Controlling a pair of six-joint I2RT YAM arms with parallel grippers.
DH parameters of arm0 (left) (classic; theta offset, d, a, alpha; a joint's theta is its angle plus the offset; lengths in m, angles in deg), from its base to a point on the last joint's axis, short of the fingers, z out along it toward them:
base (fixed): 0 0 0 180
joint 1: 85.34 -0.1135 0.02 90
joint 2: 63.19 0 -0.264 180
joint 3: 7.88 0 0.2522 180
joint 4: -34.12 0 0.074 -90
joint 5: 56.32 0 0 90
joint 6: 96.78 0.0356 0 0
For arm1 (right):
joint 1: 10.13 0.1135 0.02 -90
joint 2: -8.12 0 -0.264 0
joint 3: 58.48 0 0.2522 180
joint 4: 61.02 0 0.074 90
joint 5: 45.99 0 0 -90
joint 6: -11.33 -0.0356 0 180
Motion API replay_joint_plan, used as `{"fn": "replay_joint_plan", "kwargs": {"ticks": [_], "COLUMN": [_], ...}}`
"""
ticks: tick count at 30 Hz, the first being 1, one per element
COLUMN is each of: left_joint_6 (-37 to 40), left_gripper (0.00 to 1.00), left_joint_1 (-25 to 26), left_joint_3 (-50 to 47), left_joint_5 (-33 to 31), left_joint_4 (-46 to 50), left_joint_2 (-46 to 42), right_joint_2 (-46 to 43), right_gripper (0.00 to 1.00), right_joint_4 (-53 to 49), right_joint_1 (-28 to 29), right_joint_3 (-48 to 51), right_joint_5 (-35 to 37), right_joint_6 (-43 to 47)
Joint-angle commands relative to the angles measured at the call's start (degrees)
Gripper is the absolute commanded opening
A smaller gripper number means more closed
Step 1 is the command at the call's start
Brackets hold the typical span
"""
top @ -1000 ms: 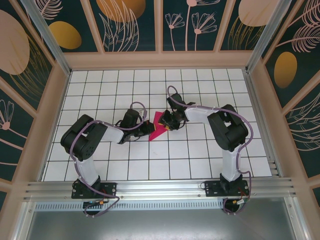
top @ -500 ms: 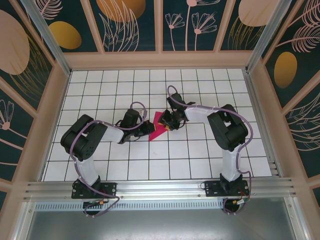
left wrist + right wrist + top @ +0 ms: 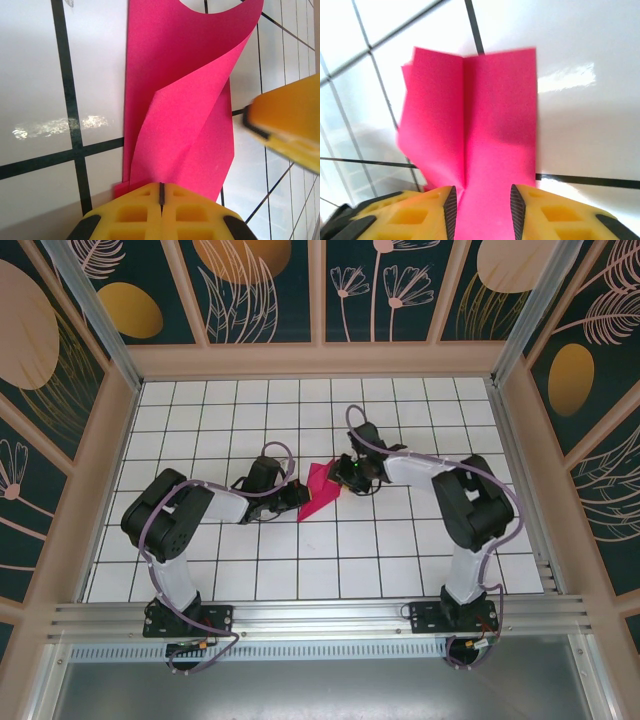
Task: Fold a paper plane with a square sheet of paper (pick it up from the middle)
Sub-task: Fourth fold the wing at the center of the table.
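1. Right now my left gripper (image 3: 161, 189) is clenched, its two yellow fingers pressed together on one end of the pink paper sheet (image 3: 182, 115).
2. Through the left wrist camera, I see the sheet curl up and away from the fingers, one flap folded over the other on a slant.
3. My right gripper (image 3: 482, 200) is released. Its fingers stand apart with the sheet's other end lying in the gap, and I cannot tell whether the pads touch it.
4. Through the right wrist camera, a straight crease runs down the sheet.
5. From above, the paper sits near the middle of the white tiled table (image 3: 400, 560), between the two facing grippers.
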Motion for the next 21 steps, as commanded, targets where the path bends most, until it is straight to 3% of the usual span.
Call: {"fn": "replay_joint_plan", "kwargs": {"ticks": [1,4,9,21], "left_joint_6": [2.00,2.88,4.02,3.26], "left_gripper": [0.00,0.00,0.00,0.00], "left_joint_1": [-0.31,-0.32,-0.33,-0.31], "left_joint_3": [-0.41,-0.82,-0.96,-0.23], "left_joint_5": [-2.77,-2.82,-3.24,-3.46], "left_joint_4": [7.07,7.40,8.49,9.40], "left_joint_2": [1.92,1.70,1.46,1.67], "right_joint_2": [-3.97,-2.33,1.54,7.50], "right_gripper": [0.29,0.14,0.03,0.00], "right_joint_4": [7.42,10.69,12.76,11.98], "right_joint_1": [0.06,0.05,1.31,3.27], "right_joint_3": [2.26,3.08,2.03,-0.58], "right_joint_5": [-1.99,-5.86,-8.32,-11.73], "right_joint_6": [3.97,5.21,7.10,10.76]}}
